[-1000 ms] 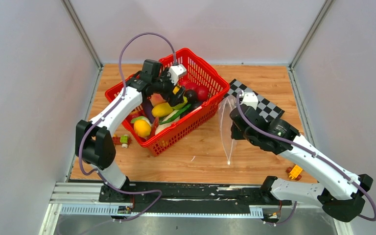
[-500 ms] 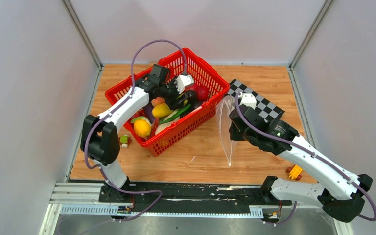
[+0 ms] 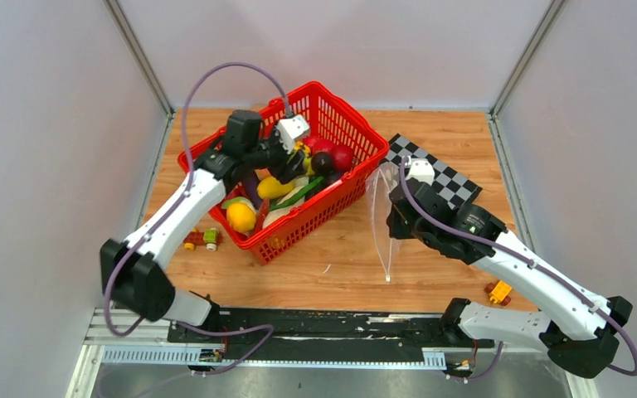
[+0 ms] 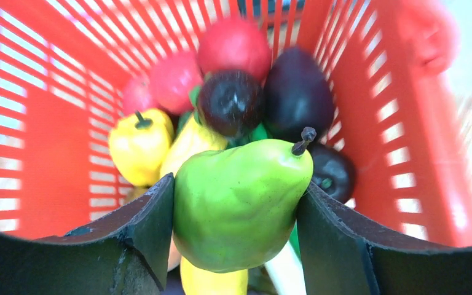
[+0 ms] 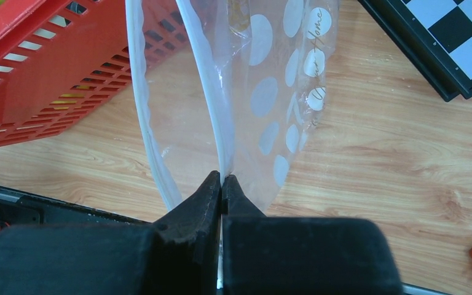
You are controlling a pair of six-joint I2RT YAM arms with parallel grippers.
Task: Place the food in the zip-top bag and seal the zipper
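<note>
Closure of the left gripper (image 4: 236, 187), spread wide a second ago, now clamps the green pear (image 4: 233, 215) inside the red basket (image 4: 49, 92) at far left, readying it for transfer, while rightward the right gripper (image 5: 222, 184) pinches one lip of the upright zip-top bag (image 5: 270, 104), mouth agape.

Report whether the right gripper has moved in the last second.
No. The right gripper sits at the same spot beside the checkerboard, shut on the bag.

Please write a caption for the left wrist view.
Left pincer grips a green pear over toy fruit in the red basket.
</note>
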